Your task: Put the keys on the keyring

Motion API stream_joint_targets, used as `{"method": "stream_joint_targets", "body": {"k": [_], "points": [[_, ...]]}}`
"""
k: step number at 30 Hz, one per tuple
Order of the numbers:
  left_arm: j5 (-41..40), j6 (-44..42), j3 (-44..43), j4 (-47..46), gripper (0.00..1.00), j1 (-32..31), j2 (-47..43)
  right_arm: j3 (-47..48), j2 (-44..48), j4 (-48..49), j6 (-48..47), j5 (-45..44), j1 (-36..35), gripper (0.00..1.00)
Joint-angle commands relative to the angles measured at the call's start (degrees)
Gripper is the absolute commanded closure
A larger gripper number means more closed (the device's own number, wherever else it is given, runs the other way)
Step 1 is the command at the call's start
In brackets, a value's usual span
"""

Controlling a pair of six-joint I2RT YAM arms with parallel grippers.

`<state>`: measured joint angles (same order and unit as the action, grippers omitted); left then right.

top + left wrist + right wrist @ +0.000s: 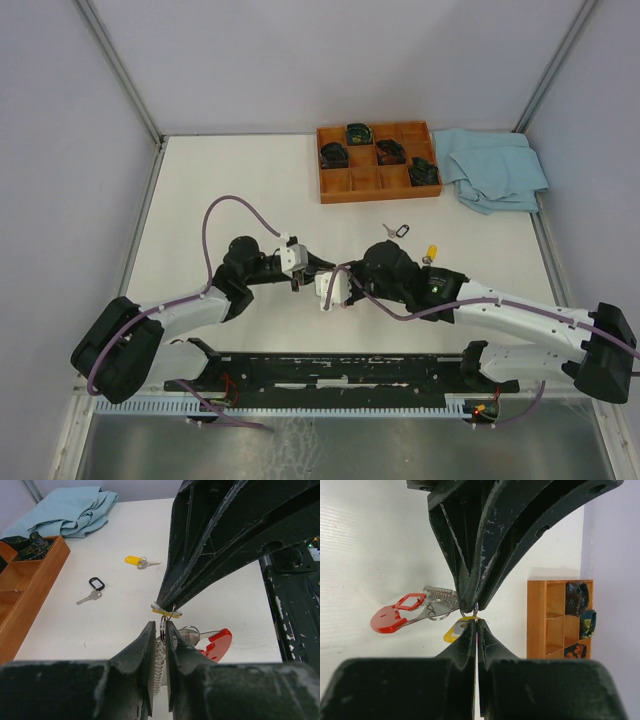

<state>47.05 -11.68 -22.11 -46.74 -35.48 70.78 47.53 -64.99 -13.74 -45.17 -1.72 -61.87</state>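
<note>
With my left hand (160, 627) clamped on the keyring (220, 641) and my right hand (476, 626) pinching a yellow key (455, 631) against it, I'm mid-threading, I judge, and next must ease it onto the ring.

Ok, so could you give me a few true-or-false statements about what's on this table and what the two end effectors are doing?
1. Both are shut: the left end effector on the keyring, the right end effector on a yellow-capped key. True.
2. A second yellow-capped key lies loose on the table. True.
3. The blue cloth lies inside the wooden tray. False: it lies on the table beside the tray.
4. The plain silver key carries a red tag. False: it carries a black oval loop.
5. Every tray compartment is empty. False: several hold dark objects.
</note>
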Motion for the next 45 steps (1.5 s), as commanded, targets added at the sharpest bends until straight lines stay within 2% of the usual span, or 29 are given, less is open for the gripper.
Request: {"method": "stream_joint_targets", "body": {"k": [1, 3, 4, 12, 21, 32, 36, 45], "points": [[2.24, -3.00, -2.27, -0.72, 0.87, -0.29, 0.58, 3.74, -0.14, 0.84, -0.67, 1.07, 0.00, 0.99], [2.13, -2.93, -2.21, -0.85, 0.96, -0.29, 0.38, 3.08, 0.32, 0.94, -0.47, 0.02, 0.00, 0.99], [2.01, -2.93, -2.11, -0.89, 0.97, -0.29, 0.14, 2.52, 0.83, 1.10, -0.45, -0.96, 0.04, 0.99], [1.38, -1.61, -1.45, -2.68, 0.97, -0.24, -0.38, -1.99, 4.14, -0.62, 2.01, -6.45, 0.60, 0.99], [1.19, 1.68, -0.68, -7.02, 0.97, -0.29, -0.28, -3.14, 2.67, -0.59, 4.63, -4.93, 0.59, 0.99], [2.11, 3.55, -0.56, -9.31, 0.97, -0.31, 0.52, -5.06, 0.41, 6.87, 7.30, -1.39, 0.55, 0.99], [1.93, 3.60, -0.38, -9.59, 0.97, -0.30, 0.23, -7.51, 2.49, 11.87, 8.17, -1.75, 0.97, 0.99], [2.00, 3.72, -0.33, -9.60, 0.97, -0.29, 0.50, -8.93, 5.24, 14.17, 10.04, 0.12, 2.57, 0.82]]}}
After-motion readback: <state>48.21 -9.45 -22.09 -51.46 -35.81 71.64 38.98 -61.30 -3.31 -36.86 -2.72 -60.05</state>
